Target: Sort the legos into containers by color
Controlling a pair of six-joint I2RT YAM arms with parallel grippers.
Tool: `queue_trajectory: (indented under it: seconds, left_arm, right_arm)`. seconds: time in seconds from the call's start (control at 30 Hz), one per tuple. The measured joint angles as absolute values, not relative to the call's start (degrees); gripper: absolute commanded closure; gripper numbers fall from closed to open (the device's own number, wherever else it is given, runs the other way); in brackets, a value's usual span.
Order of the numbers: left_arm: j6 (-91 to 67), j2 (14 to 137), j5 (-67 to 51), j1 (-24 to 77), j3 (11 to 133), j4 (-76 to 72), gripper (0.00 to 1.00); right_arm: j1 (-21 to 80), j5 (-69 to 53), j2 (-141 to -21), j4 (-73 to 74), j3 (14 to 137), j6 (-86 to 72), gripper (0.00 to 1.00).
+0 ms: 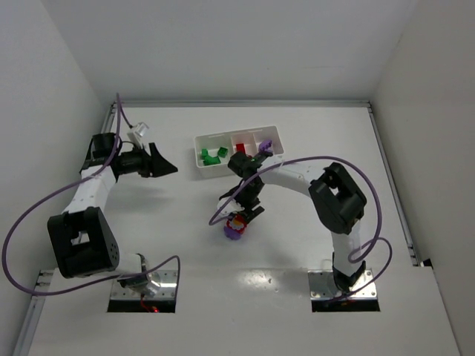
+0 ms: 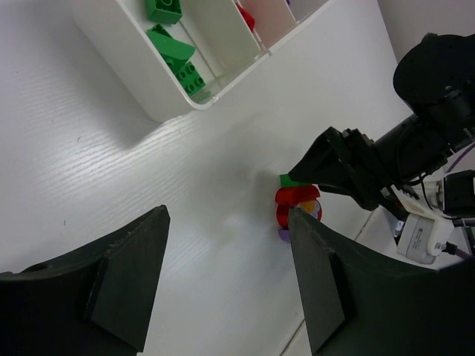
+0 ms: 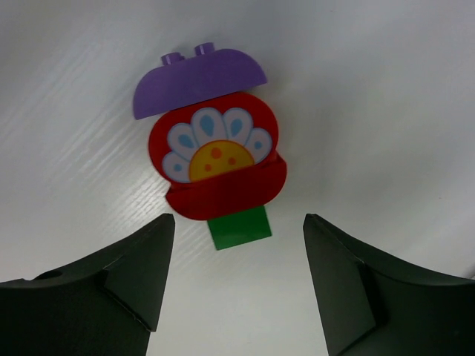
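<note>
Right hand (image 3: 237,222) spread at clump (image 3: 211,159), left hand (image 2: 226,215) spread, green legos (image 2: 174,52) in tray (image 2: 133,81) end compartment

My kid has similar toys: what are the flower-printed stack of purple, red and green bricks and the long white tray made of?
The stack of purple, red and green bricks looks like moulded plastic: smooth, faintly glossy, crisp studs. The long white tray seems thin satin plastic, given its rounded corner.

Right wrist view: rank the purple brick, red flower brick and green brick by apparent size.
1. red flower brick: largest
2. purple brick: just as wide but shorter, so a distant second
3. green brick: clearly smallest, though part of it may be hidden behind the red

All three are stuck together, so nearness to the camera barely skews this.
</note>
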State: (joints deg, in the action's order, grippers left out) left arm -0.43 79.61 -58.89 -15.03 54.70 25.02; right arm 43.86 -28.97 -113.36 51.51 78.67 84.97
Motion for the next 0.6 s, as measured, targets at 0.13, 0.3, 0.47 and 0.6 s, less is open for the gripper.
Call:
queue_trajectory:
  seconds: [0.13, 0.3, 0.47, 0.6]
  left_arm:
    - [-0.3, 79.7, -59.0, -15.3, 54.7, 25.3, 0.29]
    - [0.0, 80.1, -59.5, -15.5, 54.7, 25.7, 0.29]
    - [0.2, 81.3, -60.2, -15.8, 54.7, 26.2, 0.29]
    - [0.7, 81.7, -60.2, -15.9, 54.7, 26.5, 0.29]
  right_arm:
    - [44.4, -28.7, -115.3, 50.9, 80.4, 85.1, 0.32]
    - [45.1, -28.1, -115.9, 50.4, 80.8, 85.2, 0.35]
    - [45.8, -27.3, -115.9, 49.1, 80.4, 85.6, 0.39]
    - [46.0, -26.8, -115.9, 48.4, 79.7, 86.2, 0.46]
